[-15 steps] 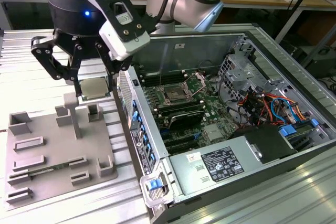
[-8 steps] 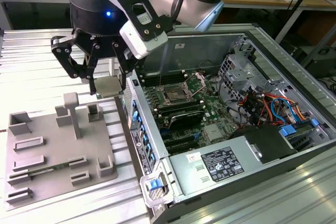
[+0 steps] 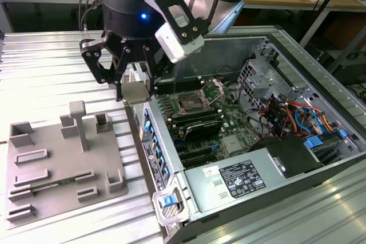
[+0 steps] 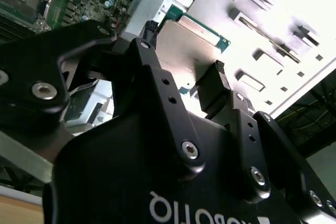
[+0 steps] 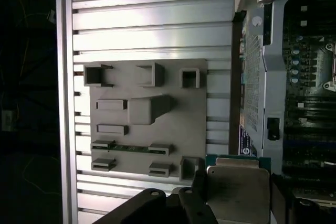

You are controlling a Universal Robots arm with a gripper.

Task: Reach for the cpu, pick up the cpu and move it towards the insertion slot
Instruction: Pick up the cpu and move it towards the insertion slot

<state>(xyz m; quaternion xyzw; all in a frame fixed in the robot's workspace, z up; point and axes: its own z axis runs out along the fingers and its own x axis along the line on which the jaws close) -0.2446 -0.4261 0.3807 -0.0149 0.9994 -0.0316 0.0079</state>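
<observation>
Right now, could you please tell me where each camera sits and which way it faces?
Exterior view: off the arm, looking down at the gripper holding the cpu beside the open computer case, insertion slot inside.
Second wrist view: on the wrist, behind the gripper, facing the cpu.
First wrist view: on the wrist, facing the grey tray; the gripper shows.
All share the cpu.

1. The cpu (image 3: pixel 132 92) (image 4: pixel 185 45) (image 5: pixel 237 192) between the gripper (image 3: pixel 134 91) fingers has a matt, pale metal top.
2. The gripper looks like smooth black metal.
3. Beside it, the grey tray (image 3: pixel 51 167) (image 5: pixel 147 124) is dull plastic.
4. The table (image 3: pixel 46 67) under it is ribbed, shiny aluminium.
</observation>
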